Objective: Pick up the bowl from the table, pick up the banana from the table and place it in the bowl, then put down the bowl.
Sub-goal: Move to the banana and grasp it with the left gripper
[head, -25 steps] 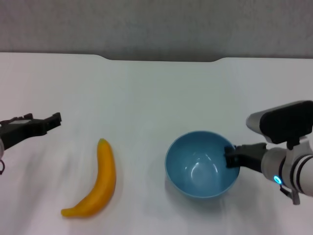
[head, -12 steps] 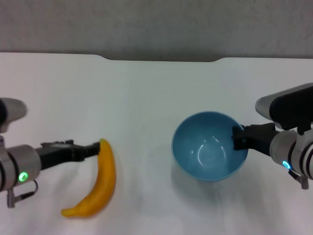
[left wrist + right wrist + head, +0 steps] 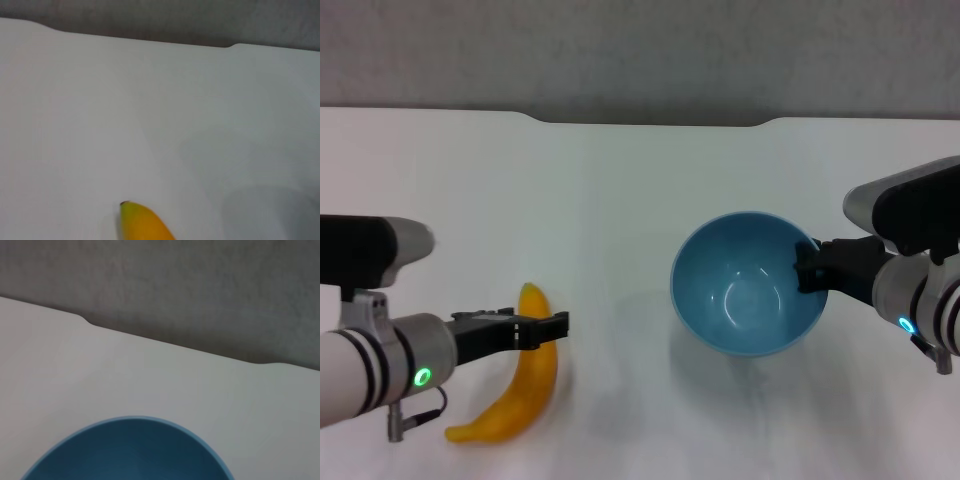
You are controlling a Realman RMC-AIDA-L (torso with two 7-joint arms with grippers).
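Note:
The light-blue bowl [image 3: 740, 295] hangs a little above the white table [image 3: 620, 190], with its shadow below it. My right gripper [image 3: 807, 270] is shut on the bowl's right rim. The bowl's rim fills the near part of the right wrist view [image 3: 130, 450]. The yellow-orange banana [image 3: 525, 395] lies on the table at the front left. My left gripper [image 3: 542, 329] is open and reaches across the banana's upper part, just below its stem end. That stem end shows in the left wrist view [image 3: 137, 222].
The table's dark notched far edge [image 3: 650, 121] runs along the back. Bare white tabletop lies between the banana and the bowl.
My right gripper has lifted the bowl up and slightly right off the table. My left arm has swung in from the far left and now reaches over the banana.

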